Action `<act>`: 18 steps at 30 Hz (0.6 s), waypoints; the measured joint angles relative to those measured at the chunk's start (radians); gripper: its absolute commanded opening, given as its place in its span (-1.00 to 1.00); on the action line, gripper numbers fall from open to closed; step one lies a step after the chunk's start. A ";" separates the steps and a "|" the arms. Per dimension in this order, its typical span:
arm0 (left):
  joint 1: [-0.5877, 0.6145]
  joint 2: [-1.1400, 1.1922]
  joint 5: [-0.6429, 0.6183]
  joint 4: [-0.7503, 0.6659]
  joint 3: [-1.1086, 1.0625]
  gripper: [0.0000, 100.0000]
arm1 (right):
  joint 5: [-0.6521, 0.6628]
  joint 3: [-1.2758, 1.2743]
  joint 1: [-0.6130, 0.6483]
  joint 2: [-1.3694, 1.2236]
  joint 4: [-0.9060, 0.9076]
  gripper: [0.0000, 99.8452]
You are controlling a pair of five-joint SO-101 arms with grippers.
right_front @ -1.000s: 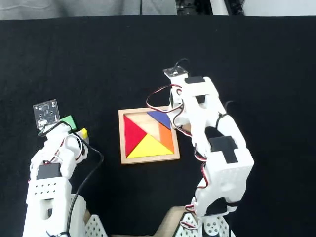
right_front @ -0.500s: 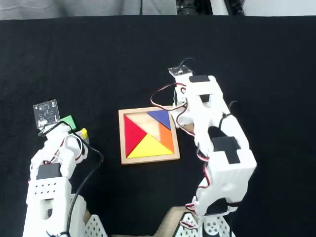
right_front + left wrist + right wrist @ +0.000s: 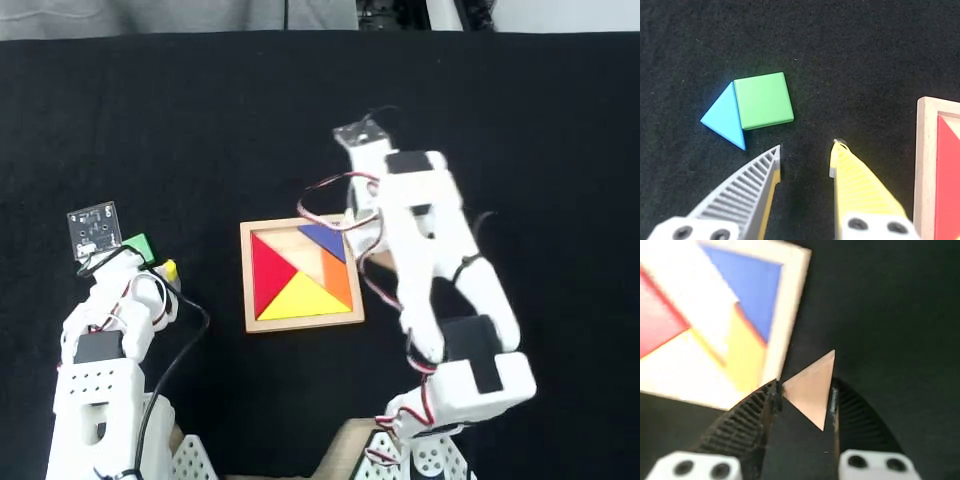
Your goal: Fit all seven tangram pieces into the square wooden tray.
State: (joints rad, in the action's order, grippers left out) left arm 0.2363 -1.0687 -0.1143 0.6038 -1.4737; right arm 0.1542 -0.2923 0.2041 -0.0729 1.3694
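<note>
Right gripper point(image 3: 804, 386) was clamped on a small pale pink triangle point(image 3: 812, 392), one finger on each side. The triangle was off the table, one corner pointing at the tray, its long edge lying roughly along the right-hand finger.

The held piece sat just outside the square wooden tray point(image 3: 792, 300), beside the rim at the corner with the dark blue triangle point(image 3: 747, 287). Also seated in the tray: red triangle point(image 3: 268, 272), yellow triangle point(image 3: 303, 298), orange piece point(image 3: 338, 280).

Bare wood slot point(image 3: 298, 243) lay inside the tray, across the rim from the held triangle and past the blue piece. Judged: the coming move turns on carrying the triangle over that rim toward the tray centre and rotating it to match the gap.

Left gripper point(image 3: 807, 149) was open and empty, on the opposite side of the tray, well apart from it. Green square point(image 3: 763, 100) and light blue triangle point(image 3: 725, 119) lay touching each other, just ahead of its tips and farther from the tray. The left arm was nearer to those two, the right arm nearer to the slot.
</note>
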 measured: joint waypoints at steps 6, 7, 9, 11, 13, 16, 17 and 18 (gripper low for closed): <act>0.000 0.000 0.000 0.000 0.000 -0.65 | -0.227 0.046 0.126 -0.014 0.008 -0.70; 0.000 0.000 0.000 0.000 0.000 -0.65 | -0.270 0.061 0.132 -0.028 0.006 -0.70; 0.000 0.000 0.000 0.000 0.000 -0.65 | -0.361 0.095 0.144 -0.066 0.008 -0.70; 0.000 0.000 0.000 0.000 0.000 -0.65 | -0.430 0.132 0.175 -0.106 0.006 -0.70; 0.000 0.000 0.000 0.000 0.000 -0.65 | -0.460 0.155 0.224 -0.144 0.006 -0.70; 0.000 0.000 0.000 0.000 0.000 -0.65 | -0.476 0.160 0.330 -0.186 0.006 -0.70; 0.000 0.000 0.000 0.000 0.000 -0.65 | -0.477 0.163 0.358 -0.198 0.006 -0.70; 0.000 0.000 0.000 0.000 0.000 -0.65 | -0.482 0.169 0.373 -0.210 0.006 -0.70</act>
State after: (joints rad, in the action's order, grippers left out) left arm 0.2363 -1.0687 -0.1143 0.6038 -1.4737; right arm -0.3276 -0.1235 0.5769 -0.2831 1.3755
